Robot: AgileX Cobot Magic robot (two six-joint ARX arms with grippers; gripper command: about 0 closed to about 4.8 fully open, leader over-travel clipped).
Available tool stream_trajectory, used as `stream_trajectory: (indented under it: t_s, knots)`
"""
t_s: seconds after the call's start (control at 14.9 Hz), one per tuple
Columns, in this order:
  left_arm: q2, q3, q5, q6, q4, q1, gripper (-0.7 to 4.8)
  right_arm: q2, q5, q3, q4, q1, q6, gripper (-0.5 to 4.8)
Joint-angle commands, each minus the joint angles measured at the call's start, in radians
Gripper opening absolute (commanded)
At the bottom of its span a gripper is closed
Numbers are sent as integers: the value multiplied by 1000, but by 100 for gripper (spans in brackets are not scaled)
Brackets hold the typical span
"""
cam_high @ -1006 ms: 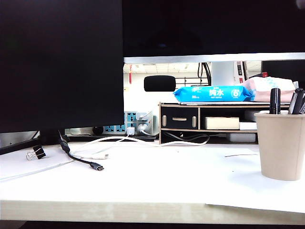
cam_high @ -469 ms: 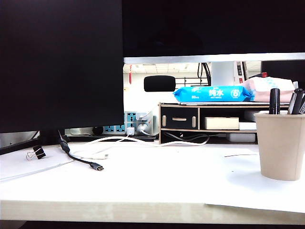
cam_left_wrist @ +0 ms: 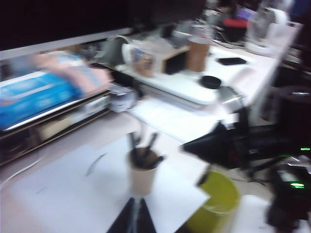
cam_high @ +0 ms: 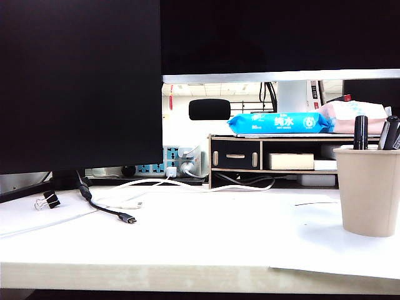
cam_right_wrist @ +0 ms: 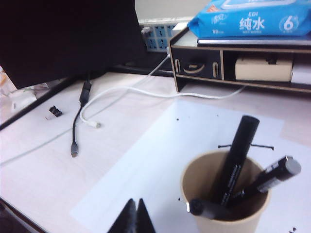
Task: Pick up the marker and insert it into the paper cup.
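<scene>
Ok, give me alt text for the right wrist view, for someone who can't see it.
A plain beige-tan paper cup stands on a white paper sheet, holding a thick black marker with white lettering upright, plus two more black pens. The shut right gripper hangs above the desk beside the cup, holding nothing; a black cable and blue wipes pack lie beyond.

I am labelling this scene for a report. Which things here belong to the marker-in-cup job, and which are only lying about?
Belong to the job:
- paper cup
- marker, standing in the cup
- left gripper and right gripper, both shut, above the cup

Only lying about:
- black cable
- binder clip
- wet wipes pack
- desk organiser
</scene>
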Motion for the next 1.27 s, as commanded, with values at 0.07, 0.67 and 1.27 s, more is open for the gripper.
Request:
stream_trajectory:
  t_s: [0.07, 0.67, 1.27]
  knots:
    - [-134, -104, -67, -85, -90, 1, -5, -1, -1, 5, 33, 0, 2, -1]
    - [-606, -380, -153, -140, -92, 1, -5, -1, -1, 5, 31, 0, 1, -1]
    - [-605, -380, -145, -131, -92, 2, -5, -2, 0, 5, 31, 0, 1, -1]
